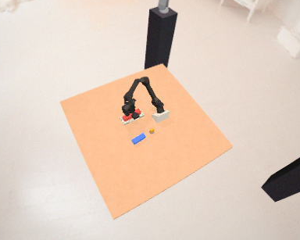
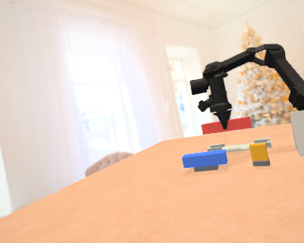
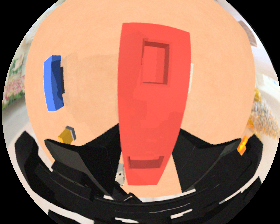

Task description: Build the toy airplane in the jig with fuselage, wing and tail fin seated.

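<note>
The claw (image 1: 135, 116) (image 2: 225, 127) (image 3: 151, 162), partly open, grips the red fuselage (image 1: 127, 117) (image 2: 243, 123) (image 3: 152, 110) above the pale jig (image 1: 125, 121) (image 2: 235, 147). Relative to that jig, the blue wing (image 1: 138, 138) (image 2: 204, 159) (image 3: 52, 83) and yellow tail fin (image 1: 151, 130) (image 2: 259, 152) (image 3: 65, 135) sit apart on the table (image 1: 166, 155) (image 2: 148, 205) (image 3: 90, 30).

We saw a plain red fuselage (image 1: 127, 117) (image 2: 243, 123) (image 3: 150, 110), a blue wing (image 1: 138, 138) (image 2: 204, 158) (image 3: 52, 82) with a dark grey tab (image 2: 206, 168), and a yellow-orange tail fin (image 1: 151, 130) (image 2: 259, 153) (image 3: 66, 135) with a grey tab (image 2: 261, 163). Our jig (image 1: 125, 121) (image 2: 237, 147) was off-white, our claw (image 2: 225, 127) (image 3: 151, 167) black, and our bench (image 1: 162, 161) (image 2: 148, 205) (image 3: 90, 40) pale orange, faintly mottled.
</note>
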`<action>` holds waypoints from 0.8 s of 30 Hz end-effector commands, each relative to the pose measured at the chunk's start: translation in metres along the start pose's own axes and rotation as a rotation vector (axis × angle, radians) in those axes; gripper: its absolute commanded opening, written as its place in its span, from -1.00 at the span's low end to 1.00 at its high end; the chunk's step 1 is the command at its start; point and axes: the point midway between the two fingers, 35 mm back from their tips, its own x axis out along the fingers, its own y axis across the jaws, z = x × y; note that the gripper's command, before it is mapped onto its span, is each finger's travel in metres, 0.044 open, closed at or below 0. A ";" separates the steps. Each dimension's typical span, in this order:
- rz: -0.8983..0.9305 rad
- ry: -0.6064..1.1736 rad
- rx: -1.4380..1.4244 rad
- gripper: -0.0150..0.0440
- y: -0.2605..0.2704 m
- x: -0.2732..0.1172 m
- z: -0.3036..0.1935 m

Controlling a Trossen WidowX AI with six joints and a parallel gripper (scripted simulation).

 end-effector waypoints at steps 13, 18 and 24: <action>-0.033 0.002 0.026 -0.49 -0.045 0.017 -0.013; -0.034 0.002 0.027 -0.22 -0.047 0.018 -0.014; -0.034 0.002 0.027 0.17 -0.047 0.018 -0.014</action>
